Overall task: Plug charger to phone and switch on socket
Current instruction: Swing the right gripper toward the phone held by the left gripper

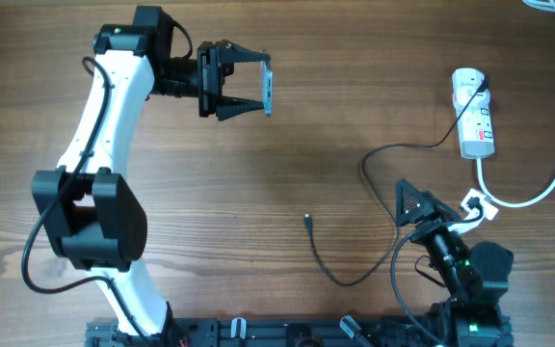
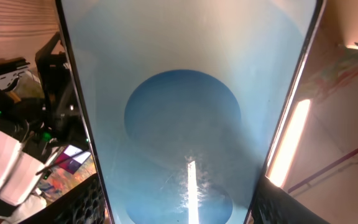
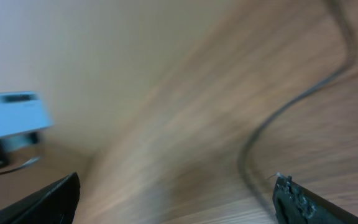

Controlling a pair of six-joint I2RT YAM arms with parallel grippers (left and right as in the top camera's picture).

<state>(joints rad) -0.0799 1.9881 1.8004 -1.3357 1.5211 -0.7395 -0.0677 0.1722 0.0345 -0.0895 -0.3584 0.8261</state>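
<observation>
My left gripper (image 1: 258,92) is raised at the back left and is shut on the phone (image 1: 268,89), which is seen edge-on. In the left wrist view the phone's cyan-blue screen (image 2: 185,93) fills the frame, clamped between the two fingers (image 2: 179,208). The white socket strip (image 1: 474,116) lies at the back right with the charger's black plug (image 1: 477,90) in it. The thin black cable (image 1: 374,159) loops across the table to its connector tip (image 1: 308,220). My right gripper (image 1: 408,202) is open and empty just right of the loop. The blurred right wrist view shows the open fingers (image 3: 179,199), the cable (image 3: 278,112) and part of the left arm.
The socket's thick white cord (image 1: 547,188) curves off along the right edge. A black rail (image 1: 258,333) runs along the table's front edge between the two arm bases.
</observation>
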